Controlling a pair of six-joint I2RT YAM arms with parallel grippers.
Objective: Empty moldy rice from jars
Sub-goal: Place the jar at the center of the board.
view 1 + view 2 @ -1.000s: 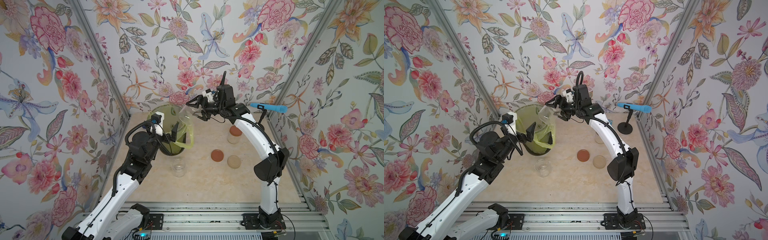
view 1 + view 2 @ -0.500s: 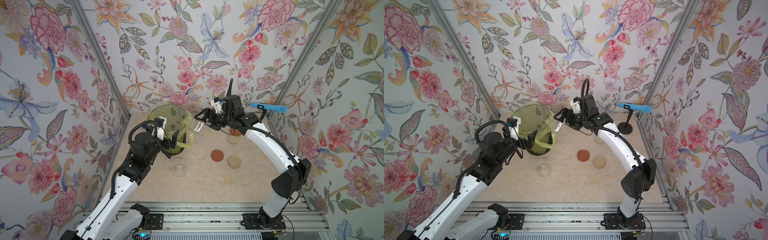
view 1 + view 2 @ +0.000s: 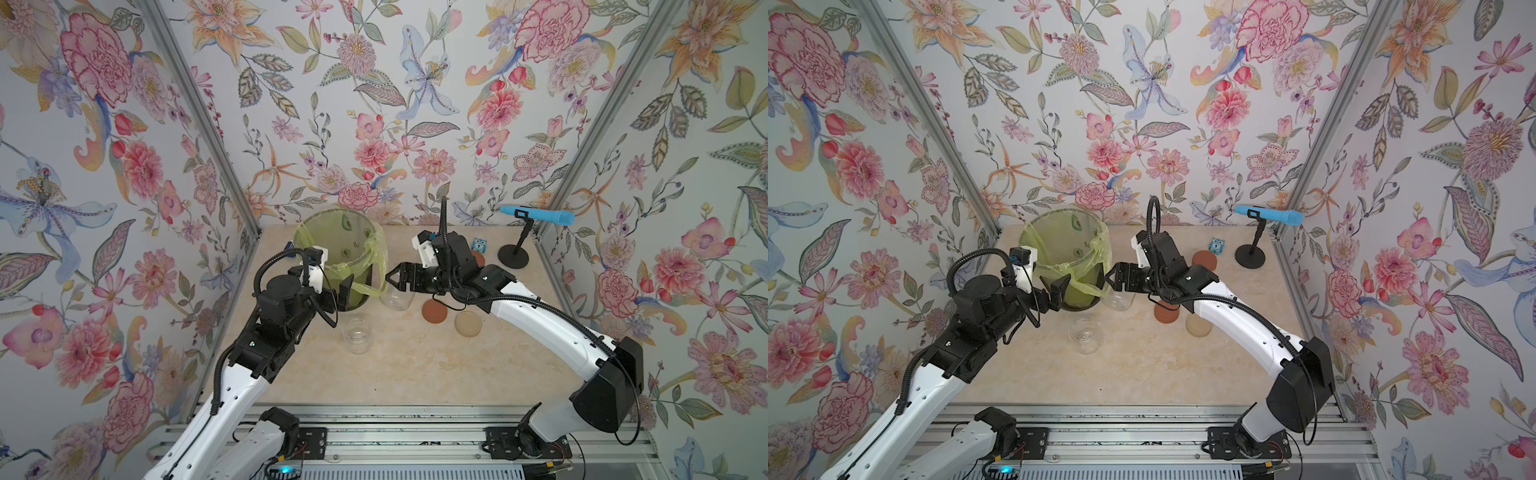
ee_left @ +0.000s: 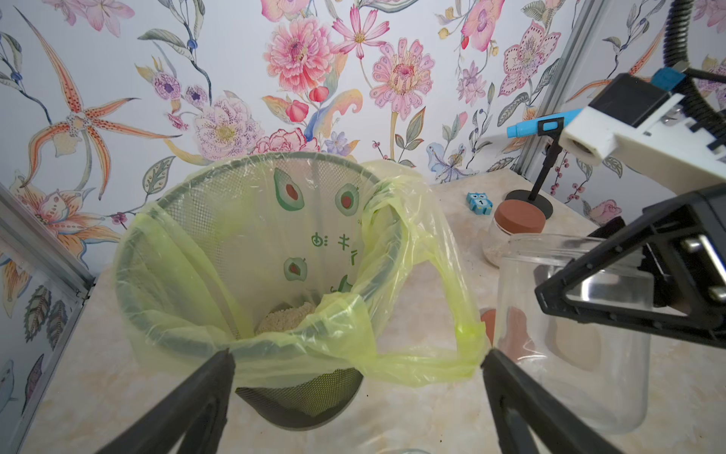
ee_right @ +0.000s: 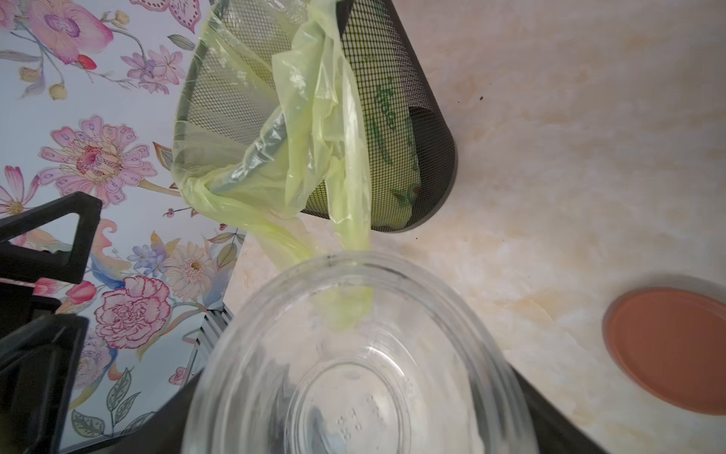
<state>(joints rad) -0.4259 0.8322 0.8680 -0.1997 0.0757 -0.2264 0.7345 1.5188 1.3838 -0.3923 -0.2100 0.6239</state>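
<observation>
Left wrist view shows the left claw [image 4: 358,353] spread wide in front of the bin [image 4: 298,405]. One finger sits on either side of the drooping loop of the yellow-green bag [image 4: 412,365], and it pinches nothing. Moldy rice [image 4: 286,314] lies in a small heap at the bottom of the bag, inside the bin.

The right claw [image 3: 397,281] is pinching the held jar [image 4: 569,353] by its upper wall. This clear glass jar is upright, has no lid and is held in the air just beside the bin. The right wrist view looks straight down into it, and only a faint dusting clings to the glass (no grains that I can make out). Its base is clear of the table [image 3: 415,365].

In both top views an open jar [image 3: 356,334] stands alone on the table, in front of the bin and apart from both claws. A reddish-brown lid [image 3: 434,311] and a beige lid [image 3: 468,323] lie flat near each other, beneath the right arm.

Toward the back wall the lidded jar [image 4: 517,220] has its reddish-brown cap on, with pale rice showing low through the glass. It stands near a small owl block [image 4: 480,203] and a blue microphone [image 3: 540,215] on a black stand.
</observation>
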